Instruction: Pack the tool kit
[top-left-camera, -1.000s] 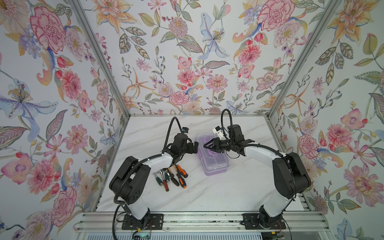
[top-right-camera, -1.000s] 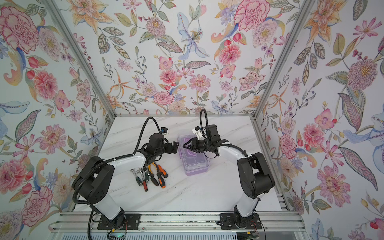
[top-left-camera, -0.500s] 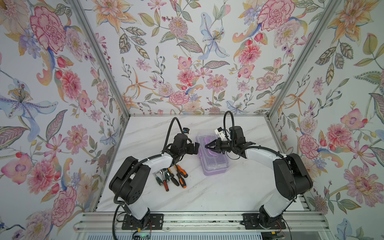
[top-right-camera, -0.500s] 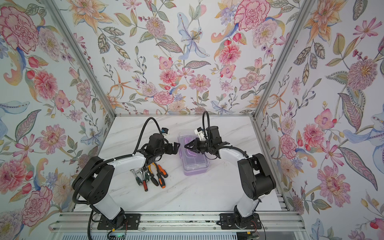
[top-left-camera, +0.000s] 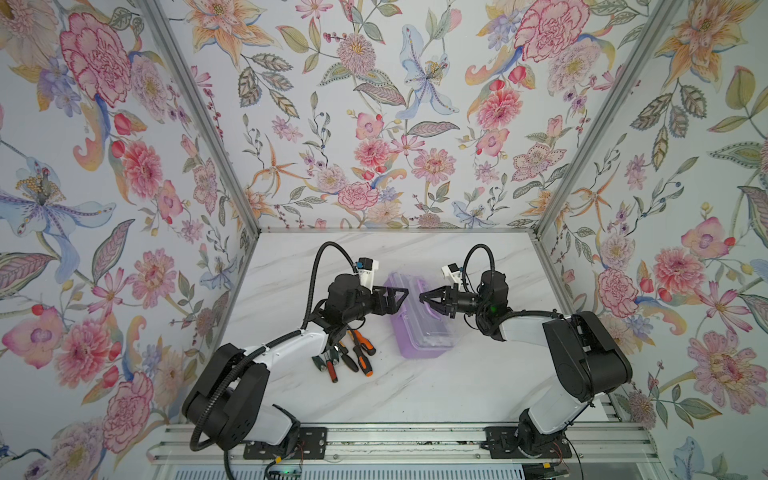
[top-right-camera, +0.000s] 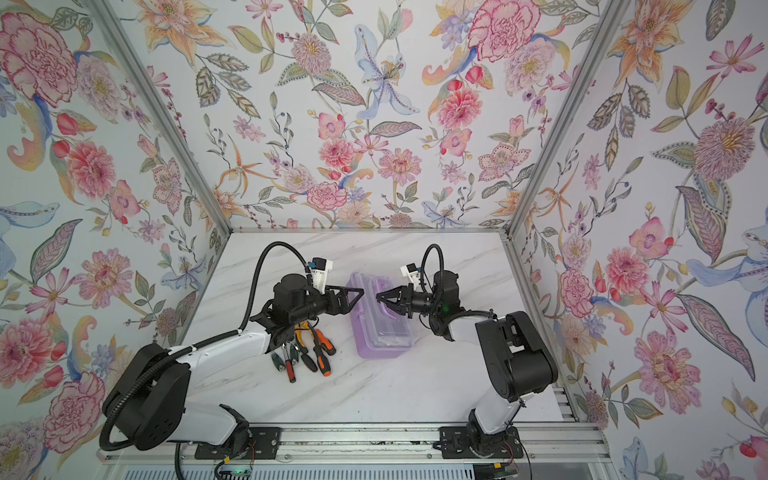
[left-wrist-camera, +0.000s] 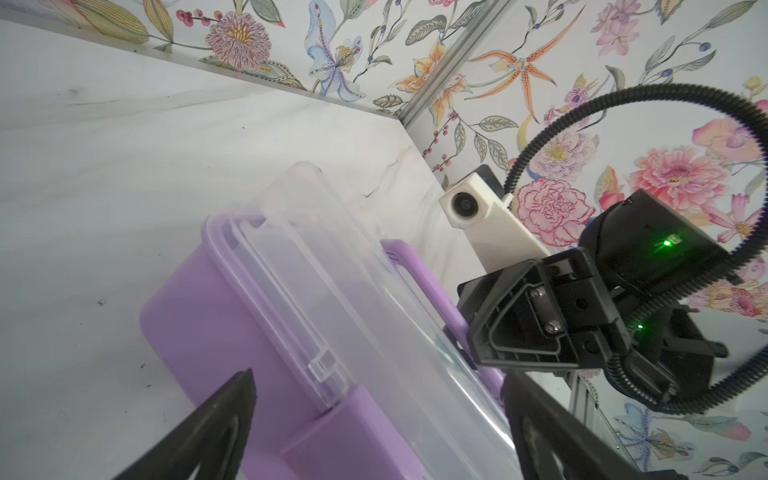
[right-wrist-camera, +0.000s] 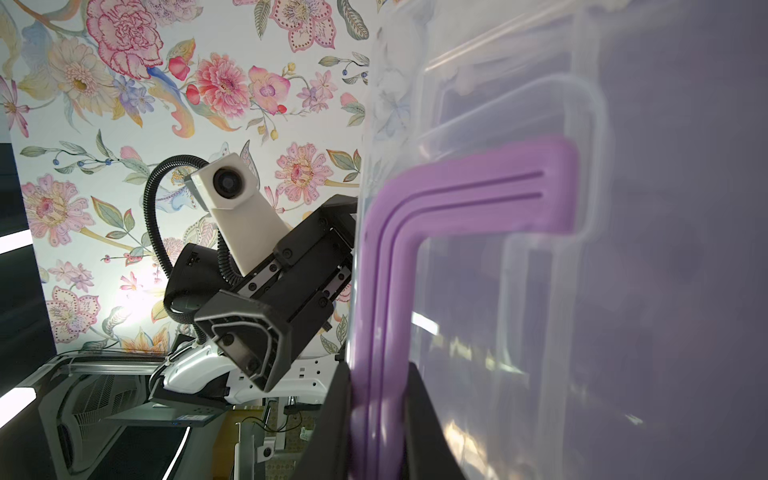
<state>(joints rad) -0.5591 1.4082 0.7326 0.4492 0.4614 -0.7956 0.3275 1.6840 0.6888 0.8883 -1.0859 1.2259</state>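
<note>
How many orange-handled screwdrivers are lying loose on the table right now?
3 visible, all in the pile left of the lilac box: one orange-black screwdriver nearest the box, a second in front of it, a smaller reddish one farther left. The left arm may hide more.

We count one lilac rectangular plastic box (top-left-camera: 415, 350) with a clear lid, two black-and-white robot arms (top-left-camera: 291, 348), and at least five loose hand tools (top-left-camera: 347, 358), the pile partly hidden beneath an arm.

Right gripper (top-left-camera: 424, 297): jaws, parted a second ago, now closed on the purple handle (right-wrist-camera: 386, 270) of the lilac box (top-left-camera: 415, 351). Position: drawn back slightly toward its own arm.
</note>
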